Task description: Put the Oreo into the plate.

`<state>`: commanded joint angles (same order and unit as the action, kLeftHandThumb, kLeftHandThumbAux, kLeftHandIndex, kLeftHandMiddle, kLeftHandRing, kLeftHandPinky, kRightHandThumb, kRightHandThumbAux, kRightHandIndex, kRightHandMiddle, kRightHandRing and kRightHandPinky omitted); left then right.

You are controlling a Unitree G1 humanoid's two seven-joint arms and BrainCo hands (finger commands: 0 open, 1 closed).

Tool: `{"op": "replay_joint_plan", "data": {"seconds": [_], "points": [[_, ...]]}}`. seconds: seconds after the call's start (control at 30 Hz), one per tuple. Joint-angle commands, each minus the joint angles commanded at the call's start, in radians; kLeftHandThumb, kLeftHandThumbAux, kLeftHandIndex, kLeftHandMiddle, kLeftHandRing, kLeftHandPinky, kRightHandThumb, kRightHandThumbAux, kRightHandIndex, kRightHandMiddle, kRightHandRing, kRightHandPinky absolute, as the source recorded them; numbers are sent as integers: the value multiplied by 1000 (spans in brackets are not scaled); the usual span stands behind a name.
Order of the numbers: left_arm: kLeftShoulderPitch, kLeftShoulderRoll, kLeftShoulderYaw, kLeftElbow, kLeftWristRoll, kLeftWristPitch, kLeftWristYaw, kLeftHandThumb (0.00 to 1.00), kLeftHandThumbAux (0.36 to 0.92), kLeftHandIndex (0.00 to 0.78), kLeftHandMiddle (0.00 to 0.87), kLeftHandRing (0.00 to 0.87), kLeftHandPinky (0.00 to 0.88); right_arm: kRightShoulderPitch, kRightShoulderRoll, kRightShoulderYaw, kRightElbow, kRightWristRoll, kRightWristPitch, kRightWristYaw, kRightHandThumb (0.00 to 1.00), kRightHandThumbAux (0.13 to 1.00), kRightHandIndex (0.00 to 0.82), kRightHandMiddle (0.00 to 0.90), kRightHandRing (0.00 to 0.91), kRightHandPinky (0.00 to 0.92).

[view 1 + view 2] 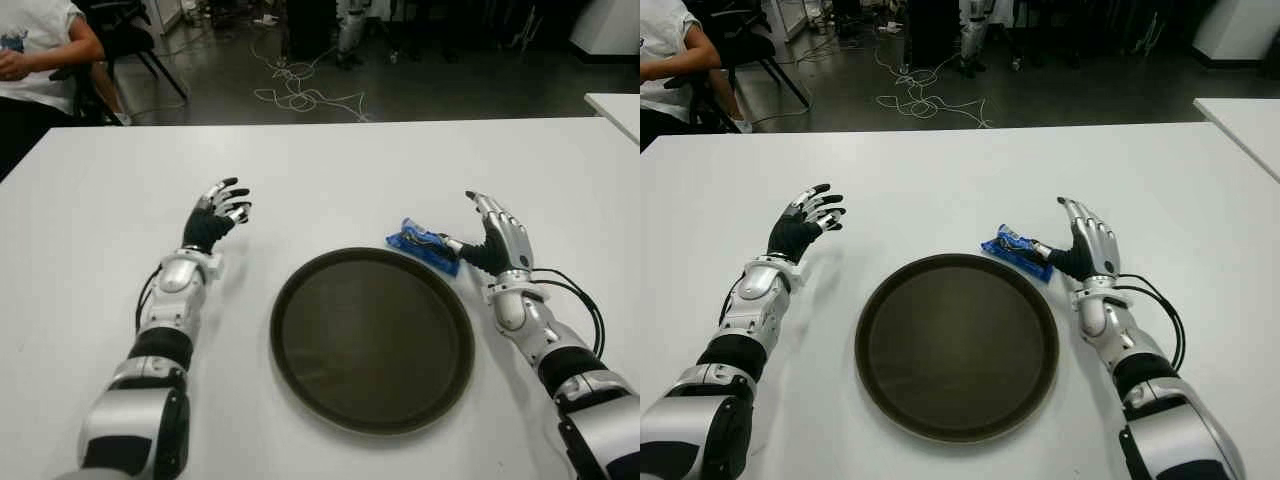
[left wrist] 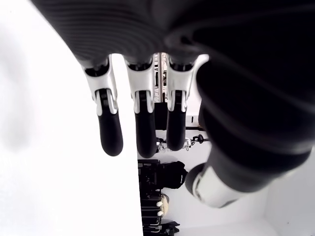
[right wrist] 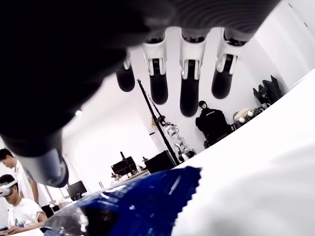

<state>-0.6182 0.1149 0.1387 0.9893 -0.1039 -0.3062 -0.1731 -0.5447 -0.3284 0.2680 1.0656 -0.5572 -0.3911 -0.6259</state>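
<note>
A blue Oreo packet (image 1: 424,246) lies on the white table (image 1: 330,170) just past the far right rim of the round dark plate (image 1: 372,338). My right hand (image 1: 492,236) is right beside the packet on its right side, fingers spread, thumb tip at the packet's edge. The right wrist view shows the fingers (image 3: 189,93) extended above the blue wrapper (image 3: 133,209), not closed around it. My left hand (image 1: 218,213) shows left of the plate, fingers relaxed and holding nothing. The plate holds nothing.
A person (image 1: 35,55) sits on a chair at the far left, beyond the table. Cables (image 1: 300,90) lie on the floor behind. Another white table's corner (image 1: 615,108) shows at the far right.
</note>
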Motion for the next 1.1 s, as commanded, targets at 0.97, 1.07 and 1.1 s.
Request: {"op": "replay_joint_plan", "data": {"seconds": [0.97, 1.07, 1.1], "points": [[-7, -9, -2, 3, 3, 10, 17, 242, 822, 176, 264, 269, 329, 3, -27, 29, -44, -32, -35, 21, 254, 555, 101, 199, 225, 215], [-8, -8, -1, 4, 1, 14, 15, 239, 828, 172, 257, 263, 329, 2, -40, 35, -71, -39, -27, 38, 247, 555, 100, 199, 227, 219], [-8, -8, -1, 3, 1, 15, 14, 239, 829, 171, 255, 261, 329, 2, -43, 37, -81, -41, -25, 43, 246, 555, 101, 200, 228, 221]]}}
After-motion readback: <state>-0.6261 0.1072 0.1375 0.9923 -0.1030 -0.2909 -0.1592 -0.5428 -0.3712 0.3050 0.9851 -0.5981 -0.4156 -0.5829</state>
